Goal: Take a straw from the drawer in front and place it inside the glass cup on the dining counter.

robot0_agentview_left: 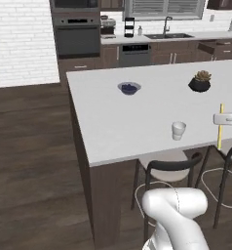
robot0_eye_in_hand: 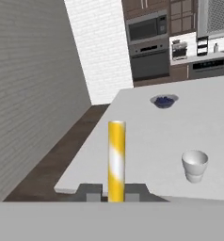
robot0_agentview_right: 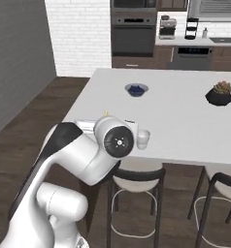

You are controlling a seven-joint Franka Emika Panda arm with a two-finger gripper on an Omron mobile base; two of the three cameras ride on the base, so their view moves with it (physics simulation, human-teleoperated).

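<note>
Pincer fingers are pinched nearly shut on the straw; you see the yellow stick rising between the two dark tips in the hand view. It hangs upright just short of the dining counter, near the glass cup, which stands by the counter's near edge. In the left base view the frame edge cuts off the hand, and in the right base view the arm hides most of the straw.
</note>
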